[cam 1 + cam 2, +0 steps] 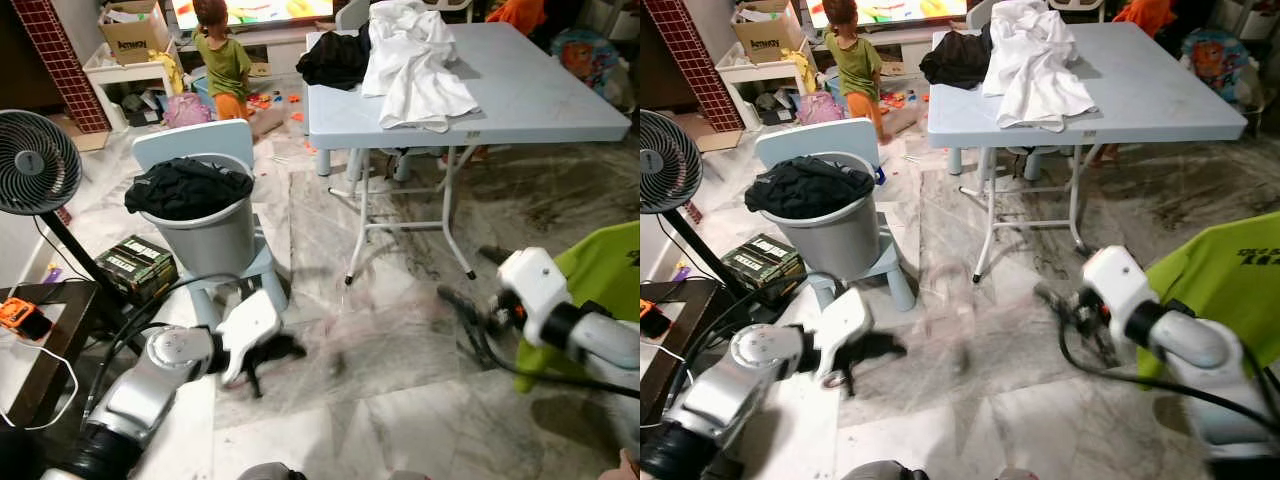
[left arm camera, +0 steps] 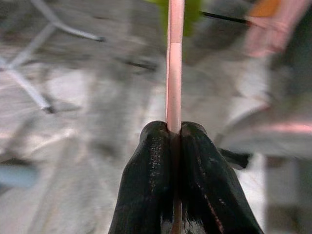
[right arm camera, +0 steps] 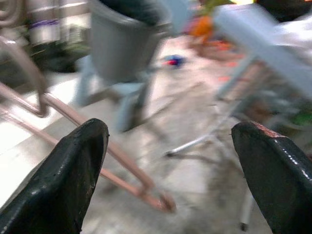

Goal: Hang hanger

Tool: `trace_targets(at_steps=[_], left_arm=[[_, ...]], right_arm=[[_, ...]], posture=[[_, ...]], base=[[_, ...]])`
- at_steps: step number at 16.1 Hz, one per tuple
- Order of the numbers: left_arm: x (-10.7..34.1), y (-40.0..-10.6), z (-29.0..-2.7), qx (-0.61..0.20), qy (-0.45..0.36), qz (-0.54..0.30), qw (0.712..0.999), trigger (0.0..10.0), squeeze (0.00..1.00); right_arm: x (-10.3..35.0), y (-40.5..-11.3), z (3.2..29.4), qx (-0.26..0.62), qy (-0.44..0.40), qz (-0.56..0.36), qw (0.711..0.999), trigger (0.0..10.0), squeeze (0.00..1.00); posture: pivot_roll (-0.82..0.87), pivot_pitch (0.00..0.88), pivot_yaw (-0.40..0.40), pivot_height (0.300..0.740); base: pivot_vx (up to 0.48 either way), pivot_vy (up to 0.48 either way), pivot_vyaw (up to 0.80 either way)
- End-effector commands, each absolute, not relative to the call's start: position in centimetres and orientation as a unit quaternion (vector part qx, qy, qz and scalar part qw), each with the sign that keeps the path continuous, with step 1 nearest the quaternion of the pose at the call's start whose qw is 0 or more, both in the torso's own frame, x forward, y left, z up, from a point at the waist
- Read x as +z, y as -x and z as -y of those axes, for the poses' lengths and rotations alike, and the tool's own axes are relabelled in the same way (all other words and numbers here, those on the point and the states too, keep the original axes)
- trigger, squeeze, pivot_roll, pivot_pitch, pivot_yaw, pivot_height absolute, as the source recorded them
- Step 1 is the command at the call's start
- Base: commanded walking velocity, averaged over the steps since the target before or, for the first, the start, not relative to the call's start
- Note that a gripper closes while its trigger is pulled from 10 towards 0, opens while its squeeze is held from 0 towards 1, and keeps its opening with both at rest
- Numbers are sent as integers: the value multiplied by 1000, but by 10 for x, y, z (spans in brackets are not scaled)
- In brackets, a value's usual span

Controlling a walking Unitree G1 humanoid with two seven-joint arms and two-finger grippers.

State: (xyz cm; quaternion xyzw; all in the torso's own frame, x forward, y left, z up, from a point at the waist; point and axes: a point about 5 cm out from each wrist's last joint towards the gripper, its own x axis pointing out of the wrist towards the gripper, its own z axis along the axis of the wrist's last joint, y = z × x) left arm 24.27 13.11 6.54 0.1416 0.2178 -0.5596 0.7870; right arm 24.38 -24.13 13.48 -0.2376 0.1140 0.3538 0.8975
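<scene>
A thin pink hanger (image 2: 174, 68) is seen clamped between the two black fingers of the left gripper (image 2: 174, 146), its rod running straight up the middle of the left wrist view. In the left eye view that gripper (image 1: 262, 362) sits at the lower left of the frame, well above the marble floor (image 1: 400, 400). In the right wrist view the same hanger (image 3: 73, 117) is seen as a pink bar with a curved hook at the left edge.

The hanger is judged to be light and stiff, of smooth thin rod that could twist or slide in a pinch grip. A hold close to the hook or at a corner is judged steadier than one at mid-bar.

The right gripper (image 3: 170, 161) is spread wide with nothing between its fingers; in the left eye view it (image 1: 470, 310) lies at the right of the frame, beside a lime-green garment (image 1: 600, 280).

Further out, a grey basket (image 1: 205, 235) heaped with dark clothes (image 1: 185, 185) stands on a pale blue chair (image 1: 190, 145) at centre left. A folding table (image 1: 540, 100) at the upper right carries white cloth (image 1: 415, 60) and a black garment (image 1: 335, 58). A fan (image 1: 35, 160) is at the left edge, and a child (image 1: 222, 60) stands at the top of the frame. No rail is made out.
</scene>
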Motion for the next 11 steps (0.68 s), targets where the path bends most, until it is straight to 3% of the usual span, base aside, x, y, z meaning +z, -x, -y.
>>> trace_targets(at_steps=[1, 4, 11], left_arm=[[70, -242, -128, -593, -151, -203, 765, 10000, 0], [70, -239, -124, -631, -167, -208, 729, 10000, 0], [73, -240, -118, -650, -172, -195, 714, 10000, 0]], right_arm=[[134, -234, 232, 440, 242, -140, 853, 10000, 0], [134, -230, 232, 506, 241, -180, 808, 10000, 0], [130, -227, 227, 569, 256, -216, 751, 10000, 0]], posture=[[-100, 0, 62, 740], [-103, 0, 69, 740], [-97, 0, 78, 740]], base=[[0, 0, 0], [0, 0, 0], [0, 0, 0]])
